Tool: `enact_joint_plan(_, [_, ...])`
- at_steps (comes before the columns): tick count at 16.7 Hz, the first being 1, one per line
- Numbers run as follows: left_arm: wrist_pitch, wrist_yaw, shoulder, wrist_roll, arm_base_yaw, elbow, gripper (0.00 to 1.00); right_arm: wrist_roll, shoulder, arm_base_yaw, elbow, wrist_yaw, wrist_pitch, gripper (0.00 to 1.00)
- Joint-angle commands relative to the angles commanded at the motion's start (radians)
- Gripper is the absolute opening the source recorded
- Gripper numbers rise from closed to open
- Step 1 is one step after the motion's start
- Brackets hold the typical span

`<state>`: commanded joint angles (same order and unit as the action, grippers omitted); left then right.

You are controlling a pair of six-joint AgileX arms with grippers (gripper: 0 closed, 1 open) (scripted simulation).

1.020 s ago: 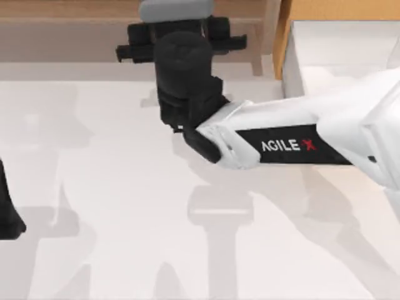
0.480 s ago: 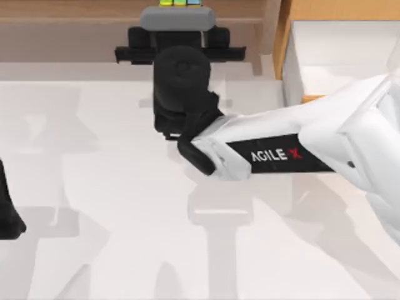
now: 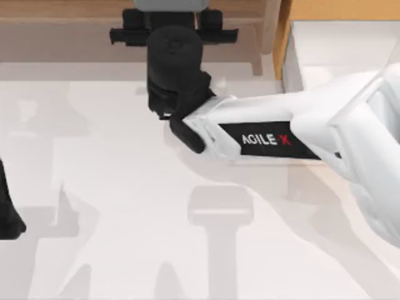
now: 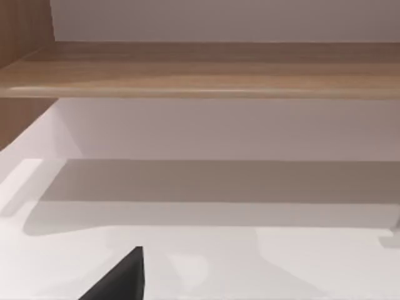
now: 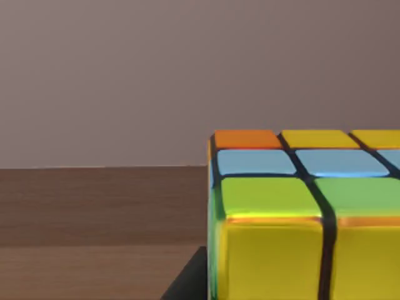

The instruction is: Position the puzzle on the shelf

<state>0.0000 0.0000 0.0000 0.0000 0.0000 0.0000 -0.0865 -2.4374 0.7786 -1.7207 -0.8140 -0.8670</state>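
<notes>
Right gripper (image 3: 167, 9) reaching over shelf (image 3: 75, 12) at worktop (image 3: 125, 206) rear; jaws' state cannot be told. Puzzle (image 5: 300, 219) close before right wrist camera, above shelf board. Left gripper (image 3: 7, 215) parked at left edge.

One legible marking is found: the brand lettering "AGILE X" (image 3: 266, 139) in the top view. It stands on a black panel (image 3: 269, 140) set into the white forearm casing of the right arm (image 3: 325, 125). The letters AGILE are white; the closing X is red. The lettering runs along the arm's length, slightly slanted. The left wrist and right wrist views carry no readable text or numbers
</notes>
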Motion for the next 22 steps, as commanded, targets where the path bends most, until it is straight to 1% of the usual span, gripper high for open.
enact_joint_plan(7, [0.0, 0.0, 0.0, 0.0, 0.0, 0.0, 1.0, 0.005, -0.105, -0.048, -0.189, 0.046, 0.112, 0.0])
enact_joint_plan(11, [0.0, 0.0, 0.0, 0.0, 0.0, 0.0, 1.0, 0.009, -0.169, -0.078, -0.335, 0.077, 0.186, 0.0])
enact_joint_plan(17, [0.0, 0.0, 0.0, 0.0, 0.0, 0.0, 1.0, 0.012, -0.186, -0.092, -0.367, 0.091, 0.206, 0.0])
enact_joint_plan(22, [0.0, 0.0, 0.0, 0.0, 0.0, 0.0, 1.0, 0.012, -0.186, -0.092, -0.367, 0.091, 0.206, 0.38])
